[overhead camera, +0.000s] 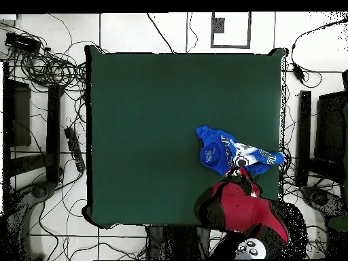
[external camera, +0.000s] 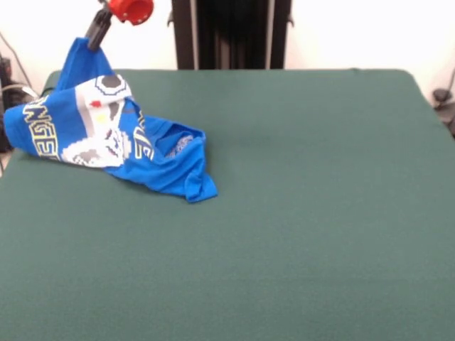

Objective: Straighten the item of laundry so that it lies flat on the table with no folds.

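Note:
The item of laundry [external camera: 106, 131], a bright blue T-shirt with a white-grey emblem and yellow-edged lettering, is bunched at the far left of the green table [external camera: 298, 213]. One corner of it is pulled up into a peak, and my gripper [external camera: 91, 41] is shut on that peak below the red wrist [external camera: 131, 8]. The rest drapes down onto the cloth, with a crumpled sleeve reaching toward the middle. In the overhead view the shirt [overhead camera: 228, 153] lies near the table's [overhead camera: 156, 122] right edge, and the red arm [overhead camera: 238, 204] covers the gripper.
The black pedestal column [external camera: 231, 34] stands behind the table's far edge. Cables [overhead camera: 51, 68] and dark equipment [overhead camera: 17, 115] lie on the floor around the table. The shirt's left side hangs close to the table edge.

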You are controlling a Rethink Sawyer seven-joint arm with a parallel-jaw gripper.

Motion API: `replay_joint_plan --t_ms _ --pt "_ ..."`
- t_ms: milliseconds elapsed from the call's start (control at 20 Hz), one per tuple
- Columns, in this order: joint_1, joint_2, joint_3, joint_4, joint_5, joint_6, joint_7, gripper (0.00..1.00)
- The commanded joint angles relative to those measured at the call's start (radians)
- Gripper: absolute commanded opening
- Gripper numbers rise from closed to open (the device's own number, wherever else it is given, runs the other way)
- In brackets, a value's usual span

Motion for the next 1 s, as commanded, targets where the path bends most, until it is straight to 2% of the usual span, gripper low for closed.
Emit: replay_joint_plan --t_ms 50,150,200,400,500,550,700,900,1000 --pt "-0.084 -0.161 0.279 0.074 0.031 0.391 -0.179 0.00" --pt "-0.156 -0.234 0.382 0.123 0.074 0.557 -0.244 0.00" --pt "-0.259 -0.301 0.517 0.171 0.149 0.812 -0.312 0.00" --pt "-0.266 -0.375 0.542 0.103 0.178 1.185 -0.384 0.00" --pt "-0.316 -0.382 0.596 0.077 0.192 1.345 -0.425 0.00" --pt "-0.348 -0.379 0.631 0.074 0.205 1.402 -0.447 0.00" --pt "-0.444 -0.314 0.724 0.007 0.172 1.484 -0.584 0.00" --pt "-0.553 -0.217 0.851 -0.046 0.159 1.555 -0.731 0.00" --pt "-0.605 -0.161 0.914 -0.055 0.159 1.546 -0.821 0.00"
